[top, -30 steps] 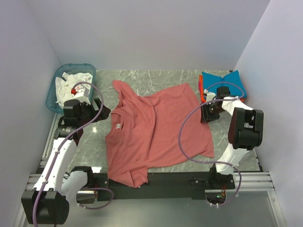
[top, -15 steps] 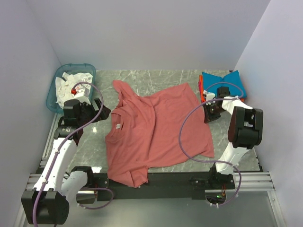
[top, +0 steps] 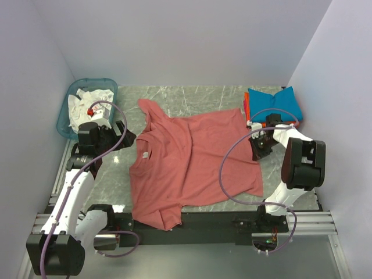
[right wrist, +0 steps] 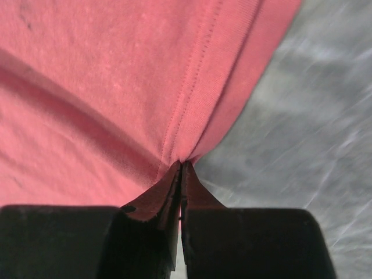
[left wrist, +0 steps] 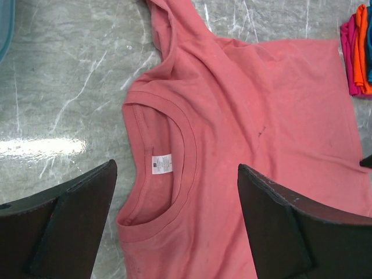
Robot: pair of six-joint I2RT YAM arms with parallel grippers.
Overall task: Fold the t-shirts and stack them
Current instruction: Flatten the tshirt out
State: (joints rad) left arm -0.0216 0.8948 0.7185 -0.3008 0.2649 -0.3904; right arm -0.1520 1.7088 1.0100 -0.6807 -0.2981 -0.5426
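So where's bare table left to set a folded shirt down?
Bare marble: the back strip between basket and folded stack, and the strip left of the red shirt. Crowded: centre under the shirt, both back corners.

Table [top: 192, 96]: grey marbled top with pale veins, bare along the far edge and at both sides. Red shirt [top: 192, 163] lies spread over the middle, collar toward the left, white label [top: 143, 154] showing inside the neck. One sleeve points to the far edge; the other reaches the near edge and overlaps the black rail [top: 215, 220]. Hem lies to the right, its far corner just beside the stack [top: 276, 102] of folded shirts in the far right corner, teal-blue on top, orange and magenta edges below. Teal basket [top: 63, 116] stands in the far left corner, apart from the shirt
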